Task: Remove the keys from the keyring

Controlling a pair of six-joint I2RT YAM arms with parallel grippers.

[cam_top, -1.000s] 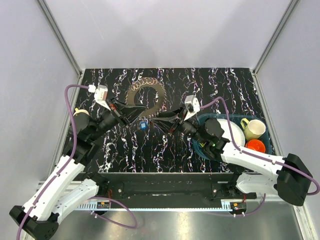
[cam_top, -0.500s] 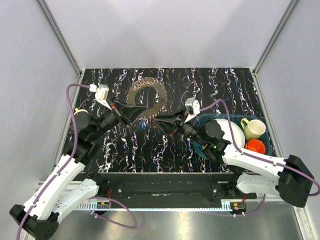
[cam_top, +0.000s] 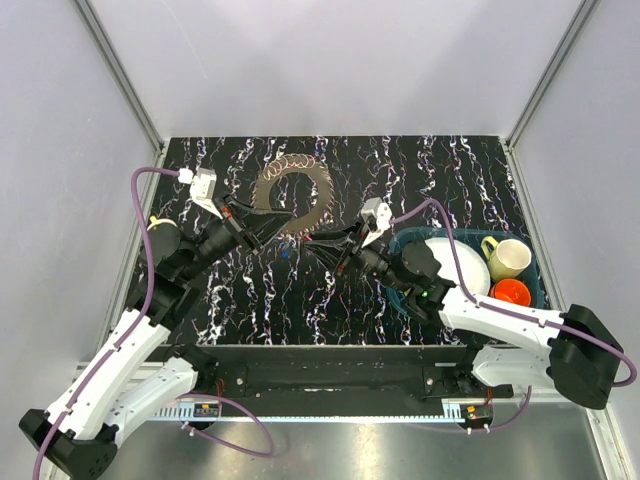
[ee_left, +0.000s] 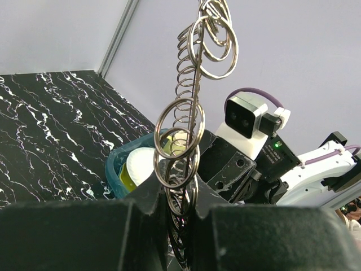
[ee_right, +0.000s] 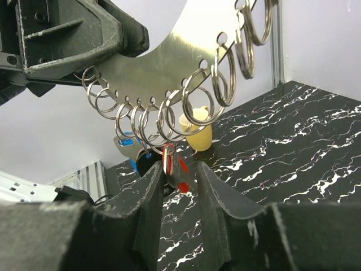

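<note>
The keyring (ee_right: 169,56), a flat curved metal band fringed with split rings, is held upright off the surface (cam_top: 400,170), its near edge clamped between the fingers of the left pincer (ee_left: 180,197). From the rings on the keyring's lower rim dangle the red key (ee_right: 167,160) and, just beside it on the left pincer's side, the blue key (ee_right: 135,164). Under the keyring the right pincer (ee_right: 179,167) has its fingers apart. The red key hangs in the gap close to one finger and, as far as I can judge, is not yet pinched.

The step in hand looks to be taking hold of the red key. To do it well, the right pincer should line up so its pads meet the plastic head rather than the thin ring, then close squarely. The left pincer must hold the keyring firm, since any swing would carry the key out of the gap. The pull should then follow the ring's coil, not go straight down.
</note>
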